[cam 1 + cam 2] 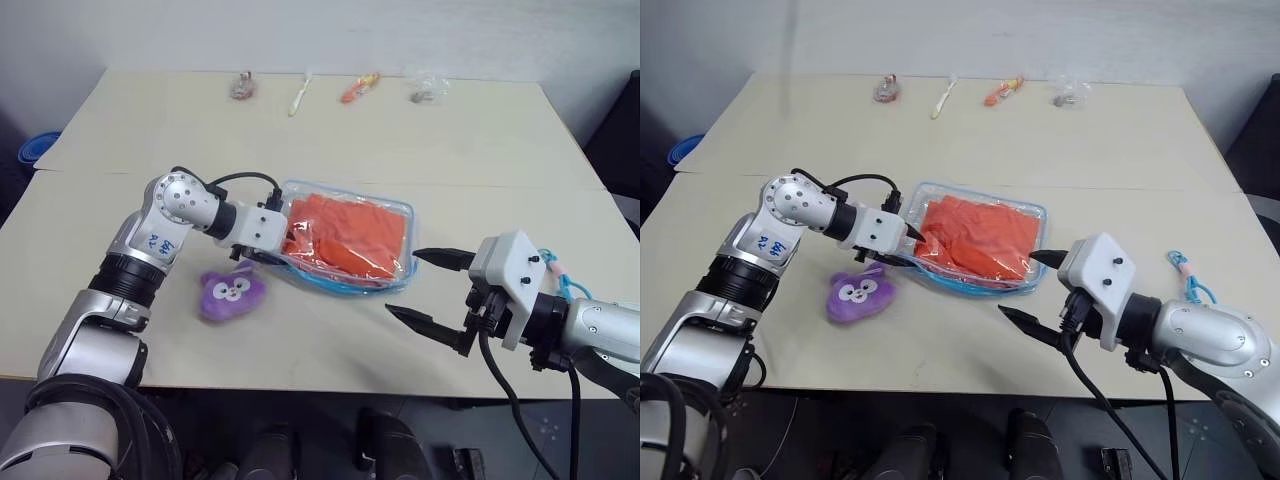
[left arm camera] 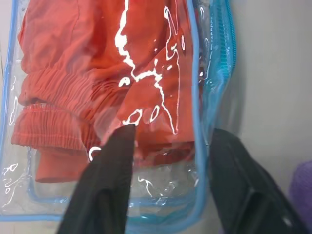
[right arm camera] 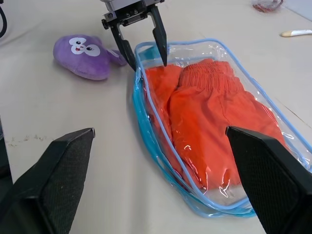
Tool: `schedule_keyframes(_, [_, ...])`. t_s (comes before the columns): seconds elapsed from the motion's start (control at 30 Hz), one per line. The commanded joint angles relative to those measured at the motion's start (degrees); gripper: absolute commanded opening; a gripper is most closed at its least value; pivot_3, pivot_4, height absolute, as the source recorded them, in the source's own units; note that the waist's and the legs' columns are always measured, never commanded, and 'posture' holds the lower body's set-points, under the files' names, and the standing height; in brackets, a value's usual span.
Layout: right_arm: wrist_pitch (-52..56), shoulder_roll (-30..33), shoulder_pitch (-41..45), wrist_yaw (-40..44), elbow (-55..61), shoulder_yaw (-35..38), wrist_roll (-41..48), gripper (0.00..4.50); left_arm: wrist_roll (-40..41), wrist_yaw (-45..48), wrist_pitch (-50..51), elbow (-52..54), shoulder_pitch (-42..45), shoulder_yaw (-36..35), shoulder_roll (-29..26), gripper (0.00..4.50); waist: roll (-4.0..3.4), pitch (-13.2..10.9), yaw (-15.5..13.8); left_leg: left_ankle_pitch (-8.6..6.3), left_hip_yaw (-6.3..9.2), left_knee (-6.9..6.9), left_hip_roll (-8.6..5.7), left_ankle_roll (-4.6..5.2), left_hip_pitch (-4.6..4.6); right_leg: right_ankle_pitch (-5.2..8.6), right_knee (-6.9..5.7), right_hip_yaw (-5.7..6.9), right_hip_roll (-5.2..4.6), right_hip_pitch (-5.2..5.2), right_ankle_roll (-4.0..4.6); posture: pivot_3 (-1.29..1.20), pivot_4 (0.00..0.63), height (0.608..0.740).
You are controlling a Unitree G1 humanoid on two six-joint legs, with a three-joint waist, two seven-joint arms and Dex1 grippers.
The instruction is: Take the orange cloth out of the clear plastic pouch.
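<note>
The orange cloth (image 1: 350, 238) is sealed up inside the clear plastic pouch (image 1: 400, 212), which is laid flat near the middle of the counter (image 1: 480, 130). The pouch's corner by the purple plush toy (image 1: 230, 294) is straddled by the left end effector (image 3: 146, 46), one finger on top, not fully clenched. The right end effector (image 1: 425, 290) is held wide open just beside the pouch's opposite end. If only slick plastic gets pinched, the whole pouch could be dragged along.

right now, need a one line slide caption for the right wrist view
Left gripper straddling the rim of the clear plastic pouch, orange cloth inside, purple plush toy alongside.
</note>
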State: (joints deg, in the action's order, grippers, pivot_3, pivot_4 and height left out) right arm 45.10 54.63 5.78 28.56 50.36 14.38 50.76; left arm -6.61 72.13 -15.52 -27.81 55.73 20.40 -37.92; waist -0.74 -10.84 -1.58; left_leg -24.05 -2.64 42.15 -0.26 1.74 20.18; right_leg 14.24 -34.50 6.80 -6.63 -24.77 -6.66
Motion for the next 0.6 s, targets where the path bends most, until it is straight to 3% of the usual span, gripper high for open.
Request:
schedule_keyframes(0.03, [-0.76, 0.34, -0.46, 0.21, 1.75, 1.87, -0.31, 4.5, 2.43, 0.44, 1.19, 1.5, -0.24, -2.43, 0.38, 1.08, 0.0, 0.0, -0.01, 0.0, 0.0, 0.0, 0.0, 0.0, 0.0, 0.0, 0.0, 0.0, 0.0, 0.0, 0.0, 0.0, 0.15, 0.74])
schedule_keyframes(0.13, [-1.11, 0.44, -1.01, 0.46, 2.06, 0.69, -1.79, 4.5, 4.0, 1.94, 5.46, 4.08, -1.18, -3.16, 0.37, 0.11, 0.0, 0.0, 0.04, 0.0, 0.0, 0.0, 0.0, 0.0, 0.0, 0.0, 0.0, 0.0, 0.0, 0.0, 0.0, 0.0, 0.15, 0.74])
schedule_keyframes(0.4, [-1.17, -1.93, -1.96, -3.41, 3.21, -7.31, -10.34, 4.5, 8.66, -0.09, 32.33, 23.28, -6.79, -6.34, 0.46, 0.05, 0.0, 0.0, 0.06, 0.0, 0.05, 0.02, 0.02, 0.0, 0.01, 0.0, 0.0, 0.0, 0.0, 0.01, 0.0, 0.0, 0.15, 0.74])
schedule_keyframes(0.5, [-1.28, -3.88, -3.33, -4.8, 4.0, -9.9, -12.7, 3.92, 8.41, -5.03, 43.2, 30.66, -9.49, -7.47, 1.14, 0.0, 0.0, 0.0, 0.1, 0.0, 0.28, 0.0, 0.02, 0.0, 0.0, 0.0, 0.0, -0.03, -0.01, 0.01, 0.0, 0.0, 0.15, 0.74])
schedule_keyframes(0.6, [-3.07, -3.96, -3.74, -5.71, 3.24, -14.94, -19.76, 2.92, 8.24, -8.93, 49.49, 35.36, -11.89, -7.86, 1.75, 0.0, 0.0, 0.0, 0.12, 0.0, 0.43, 0.01, 0.02, 0.0, -0.04, 0.0, -0.02, -0.09, 0.0, 0.02, 0.0, 0.0, 0.15, 0.74])
